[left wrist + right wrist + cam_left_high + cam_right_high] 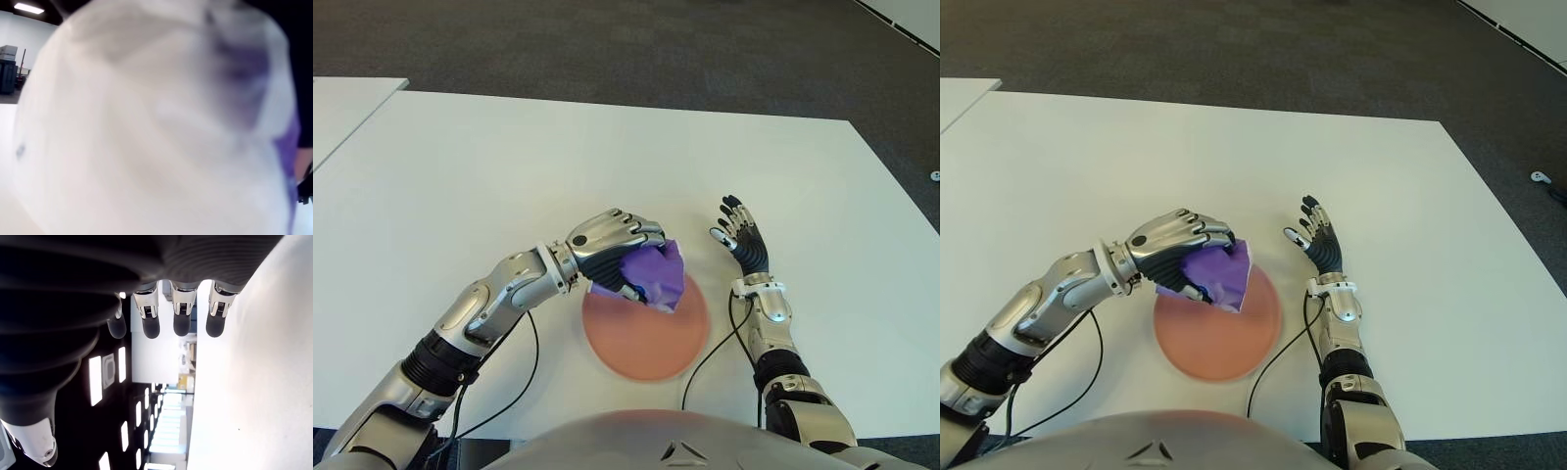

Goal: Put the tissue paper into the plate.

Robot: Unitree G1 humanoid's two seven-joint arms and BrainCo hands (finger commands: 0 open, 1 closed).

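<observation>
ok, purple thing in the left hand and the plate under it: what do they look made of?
Tissue paper: bulky, soft purple-and-white packet, crumpled with sharp creases where the left hand grips it, so paper rather than cloth. Plate: smooth, matte salmon-pink disc with an even colour and low rim, probably plastic, though glazed ceramic can't be ruled out.

Our arms are silver metal shells with black joints and black ribbed sections near the elbows. Each hand, the left hand [612, 243] and the right hand [741, 240], has silver knuckle plates, dark palms and black fingertips. Thin black cables [530, 345] loop from both forearms toward our grey torso.
</observation>
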